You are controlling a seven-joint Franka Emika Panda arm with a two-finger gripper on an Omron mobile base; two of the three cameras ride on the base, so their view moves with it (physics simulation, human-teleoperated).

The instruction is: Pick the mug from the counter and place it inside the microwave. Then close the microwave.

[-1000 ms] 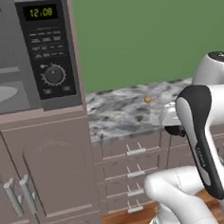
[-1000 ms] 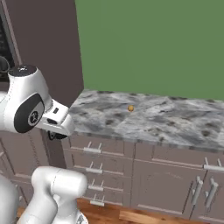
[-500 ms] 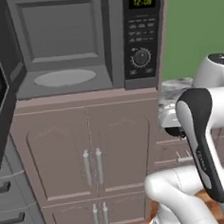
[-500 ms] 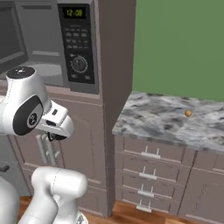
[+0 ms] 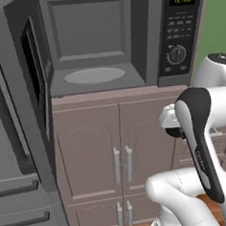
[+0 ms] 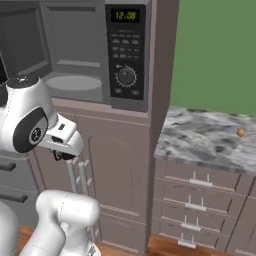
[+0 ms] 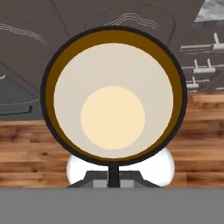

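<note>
Hand view: mug (image 7: 113, 96) held in gripper (image 7: 113, 177).

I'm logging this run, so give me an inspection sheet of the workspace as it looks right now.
Surface: marbled counter to the right of the microwave column.
Job's things: mug seen from above in the hand view, mouth toward the camera, held over the wood floor. Microwave with door swung open to the left, turntable bare, green digits lit.
Clutter: small orange lump on the counter.
Grippers: gripper shut on the mug.
Cables: nothing seen.
Surroundings: mauve-brown cabinets with silver handles below the microwave, drawers under the counter, green wall.
</note>
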